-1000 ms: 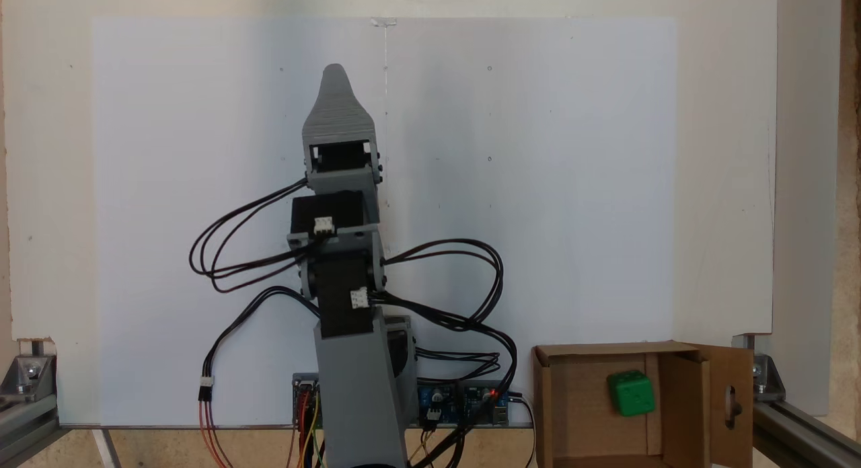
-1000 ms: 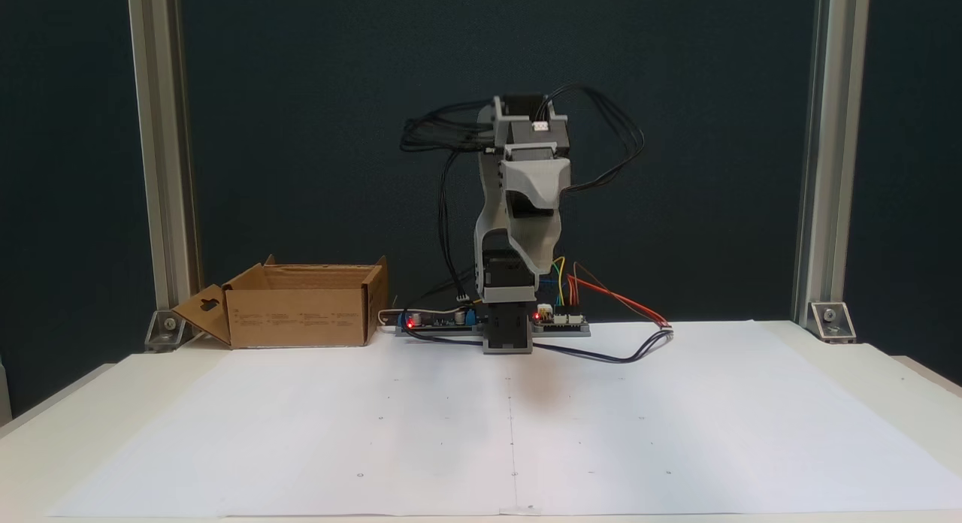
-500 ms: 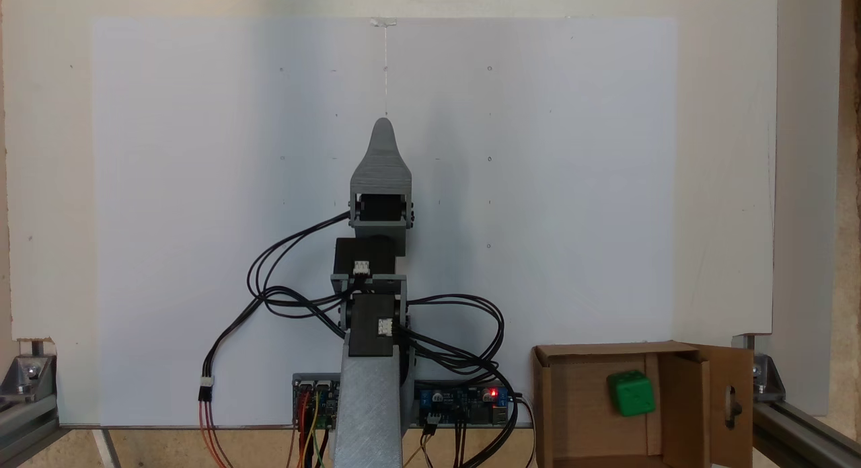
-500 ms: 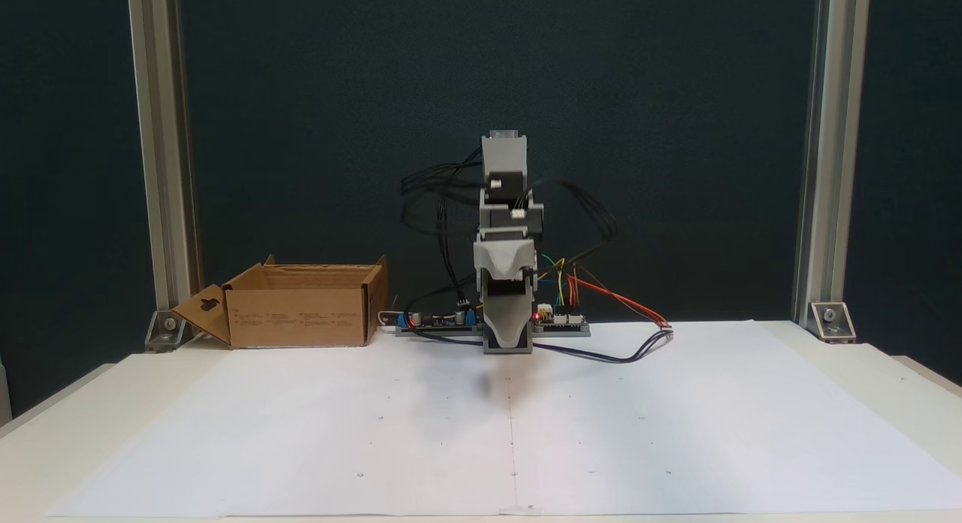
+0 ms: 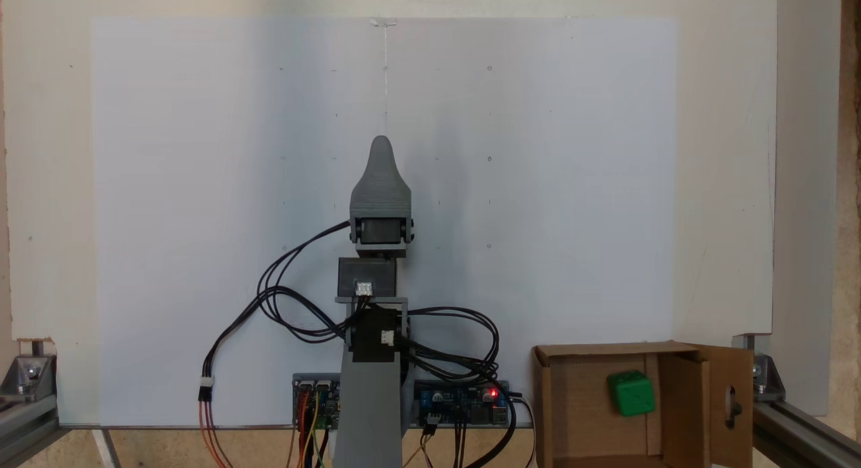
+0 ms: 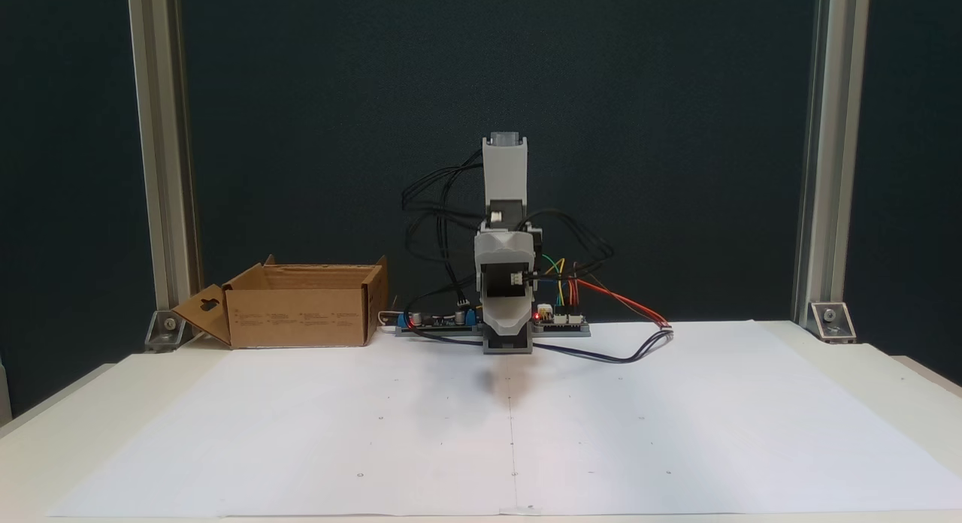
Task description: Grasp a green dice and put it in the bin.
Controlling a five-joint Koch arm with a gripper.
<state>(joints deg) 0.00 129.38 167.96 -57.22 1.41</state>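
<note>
Green dice (image 5: 631, 393) lies inside cardboard bin (image 5: 558, 394), near inner flap. Likely light, rigid, slick plastic; rounded edges, so pinch opposite flat faces. Fingers (image 5: 381, 152) over white sheet, well apart from bin; opening cannot be told, nothing visibly held.

One fixed cam overhead looking down, other low front facing arm (image 6: 503, 237), both share bin (image 5: 605, 414), paper.
</note>
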